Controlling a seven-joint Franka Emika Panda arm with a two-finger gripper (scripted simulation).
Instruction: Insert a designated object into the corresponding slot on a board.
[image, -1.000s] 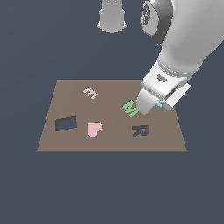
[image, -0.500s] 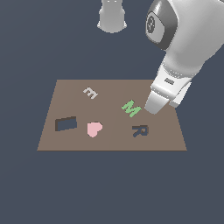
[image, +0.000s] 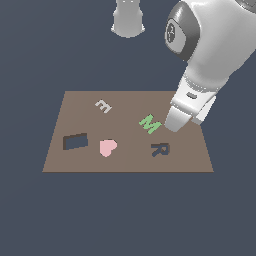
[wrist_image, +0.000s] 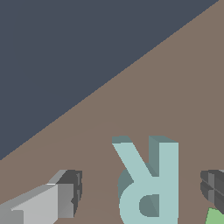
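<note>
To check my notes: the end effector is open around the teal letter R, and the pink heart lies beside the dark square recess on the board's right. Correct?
One error: in the exterior view the pink heart and recess lie on the board's left. The wrist view shows the end effector open around the teal R.

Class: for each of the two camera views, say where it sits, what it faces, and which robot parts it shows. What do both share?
Exterior view: off the arm, raised, facing the brown board; shows the white arm.
Wrist view: on the wrist, looking down at the teal letter R between the open end effector fingers.
Shared: board, green letter M, end effector.
</note>
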